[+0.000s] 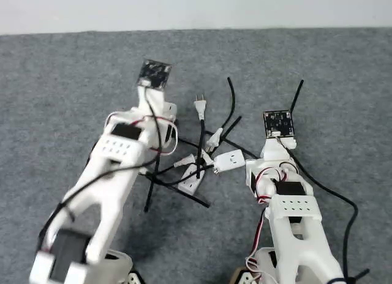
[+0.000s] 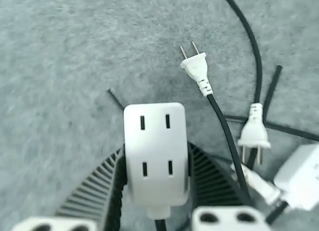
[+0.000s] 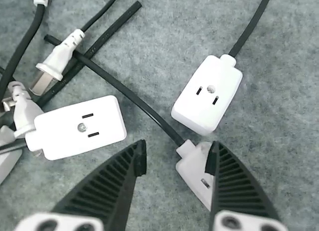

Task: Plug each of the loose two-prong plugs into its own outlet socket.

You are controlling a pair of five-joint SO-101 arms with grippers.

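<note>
Left gripper [image 2: 155,164]: clamped on white double socket [image 2: 154,136].
Right gripper [image 3: 176,149]: half open, white cord end [image 3: 192,169] against one finger.
Loose plug [image 1: 199,105]: flat on grey mat [image 1: 73,70], 11 o'clock from single socket [image 1: 229,160], prongs toward 12 o'clock.

Grey, felt-like carpet covers the tabletop [image 1: 55,82]; a plain pale wall [image 1: 196,8] runs along its far edge.

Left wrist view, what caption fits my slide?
Left gripper holds a white outlet socket; a loose two-prong plug lies on grey carpet nearby.
</note>
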